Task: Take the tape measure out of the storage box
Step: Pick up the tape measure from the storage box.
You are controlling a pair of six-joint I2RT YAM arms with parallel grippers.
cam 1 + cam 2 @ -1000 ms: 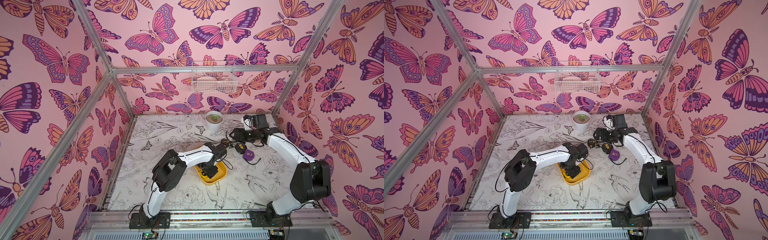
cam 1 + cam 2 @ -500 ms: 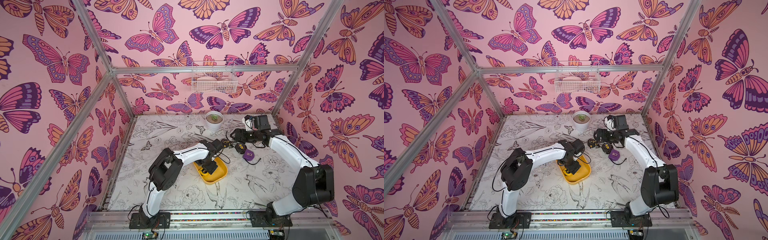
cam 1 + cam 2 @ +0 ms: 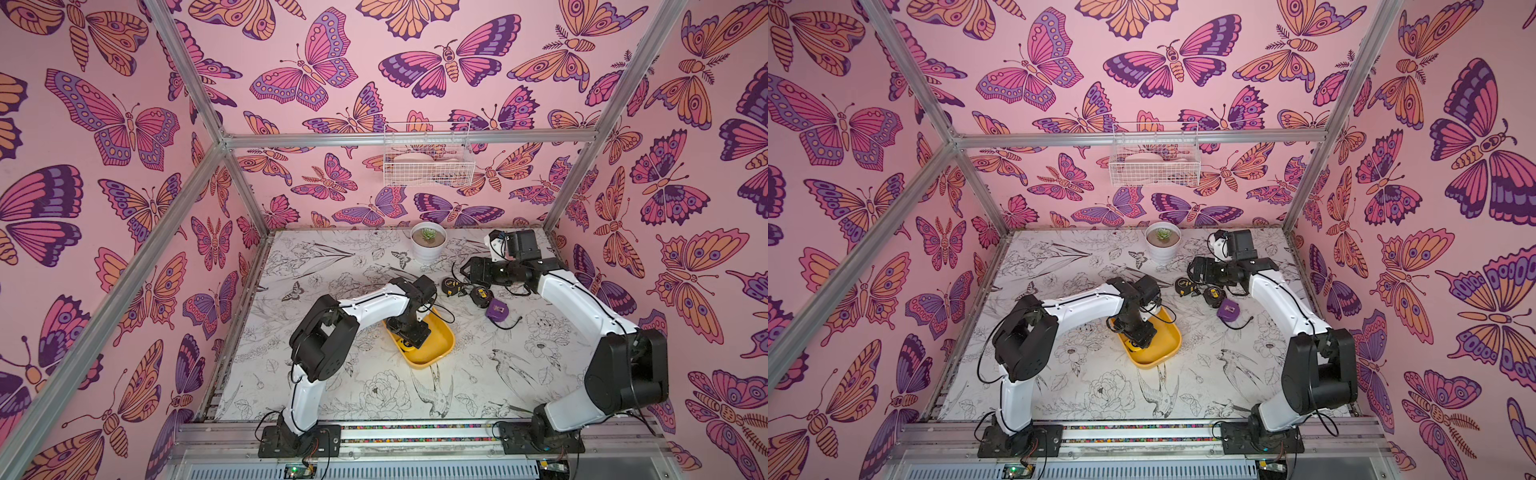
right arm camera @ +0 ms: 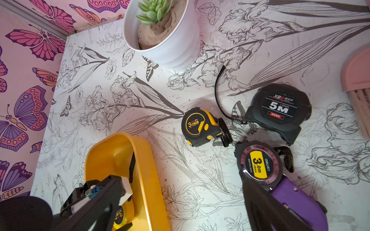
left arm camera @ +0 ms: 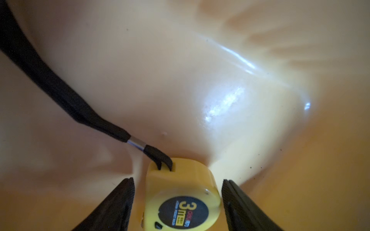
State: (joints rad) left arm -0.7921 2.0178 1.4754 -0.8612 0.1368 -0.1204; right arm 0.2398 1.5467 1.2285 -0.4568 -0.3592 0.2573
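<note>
On the worktop [image 3: 332,257] we count one tape measure [image 5: 181,200] in the storage box [image 3: 438,349], four other tapes [image 4: 200,127] beside it; left tool [image 5: 177,181], right tool [image 3: 465,270] released.

Robot lab booth, aluminium frame [image 3: 311,141]

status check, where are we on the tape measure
Left gripper open, straddling the yellow tape measure, not yet clamped. It lies in the storage box. Right gripper open, clear of the box. Nothing blocking.
</note>
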